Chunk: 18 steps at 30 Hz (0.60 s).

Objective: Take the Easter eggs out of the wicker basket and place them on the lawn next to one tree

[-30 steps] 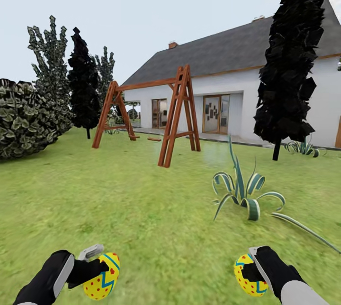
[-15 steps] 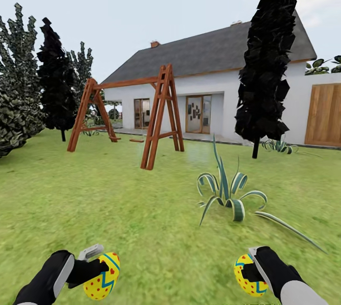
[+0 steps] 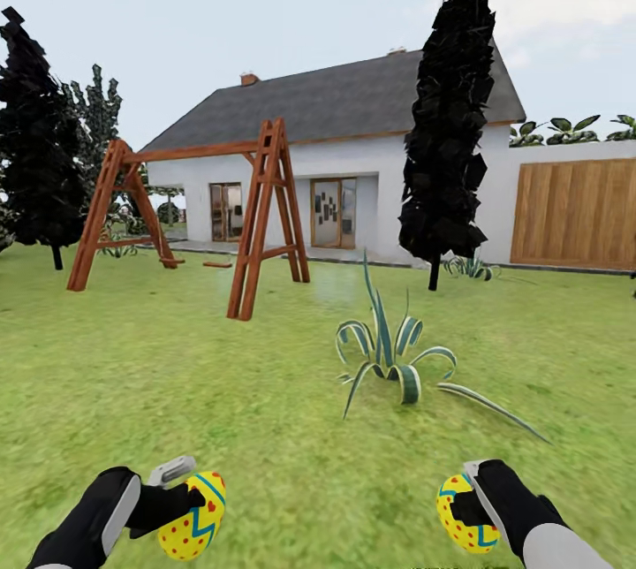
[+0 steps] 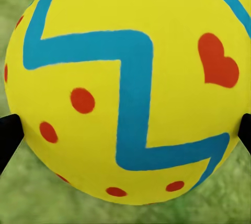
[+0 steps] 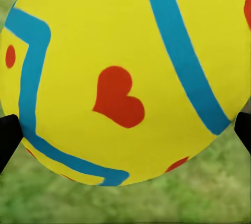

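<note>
Each of my grippers holds a yellow Easter egg low over the lawn [image 3: 265, 392]. My left gripper [image 3: 184, 509] is shut on an egg [image 3: 196, 518] with a blue zigzag and red dots. That egg [image 4: 125, 88] sits between dark fingertips [image 4: 8, 136] in the left wrist view. My right gripper [image 3: 463, 509] is shut on another egg [image 3: 461, 518]. The right wrist view has this egg [image 5: 125, 78], with a red heart and blue bands, between the fingertips [image 5: 8, 136]. The wicker basket is out of view.
A striped agave [image 3: 386, 357] grows just ahead on the right. A wooden swing frame [image 3: 190, 216] stands further off at the left. A dark columnar conifer [image 3: 446, 127] rises before a white house [image 3: 336, 171]. A wooden gate [image 3: 574, 214] is at the far right.
The head view has swung to the right, so the swing, agave and house sit further left in the picture. Both grippers still hold their eggs in the same place.
</note>
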Motion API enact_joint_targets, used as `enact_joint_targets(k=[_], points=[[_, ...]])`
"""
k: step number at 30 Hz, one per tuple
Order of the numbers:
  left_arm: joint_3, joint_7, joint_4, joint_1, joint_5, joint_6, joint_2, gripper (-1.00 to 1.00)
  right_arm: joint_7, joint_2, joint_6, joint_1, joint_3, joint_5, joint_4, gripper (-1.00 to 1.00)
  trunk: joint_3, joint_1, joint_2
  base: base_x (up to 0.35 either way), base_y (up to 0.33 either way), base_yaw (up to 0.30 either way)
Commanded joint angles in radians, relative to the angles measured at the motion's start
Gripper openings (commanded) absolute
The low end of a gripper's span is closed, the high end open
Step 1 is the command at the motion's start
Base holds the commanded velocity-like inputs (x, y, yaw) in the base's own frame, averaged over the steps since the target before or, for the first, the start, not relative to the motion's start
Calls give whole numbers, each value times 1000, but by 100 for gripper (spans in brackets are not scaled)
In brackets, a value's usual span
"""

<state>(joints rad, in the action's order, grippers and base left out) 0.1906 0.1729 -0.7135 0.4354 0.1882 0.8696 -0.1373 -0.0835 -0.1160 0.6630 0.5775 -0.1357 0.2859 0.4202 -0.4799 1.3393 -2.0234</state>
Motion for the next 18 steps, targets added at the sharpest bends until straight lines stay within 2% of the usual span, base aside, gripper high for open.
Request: enact_joint_targets(k=[1, 8, 18], points=[[2, 5, -1, 0, 0, 5, 0, -100, -9, 1, 5, 1, -7, 10, 2, -100, -1, 0, -1, 74, 317, -287], [3, 5, -2, 0, 0, 4, 1, -100, -9, 1, 4, 1, -7, 10, 2, -100, -1, 0, -1, 94, 303, -291], [7, 5, -3, 0, 1, 3, 0, -100, -7, 0, -6, 1, -8, 10, 2, -100, -1, 0, -1, 10, 15, -293]])
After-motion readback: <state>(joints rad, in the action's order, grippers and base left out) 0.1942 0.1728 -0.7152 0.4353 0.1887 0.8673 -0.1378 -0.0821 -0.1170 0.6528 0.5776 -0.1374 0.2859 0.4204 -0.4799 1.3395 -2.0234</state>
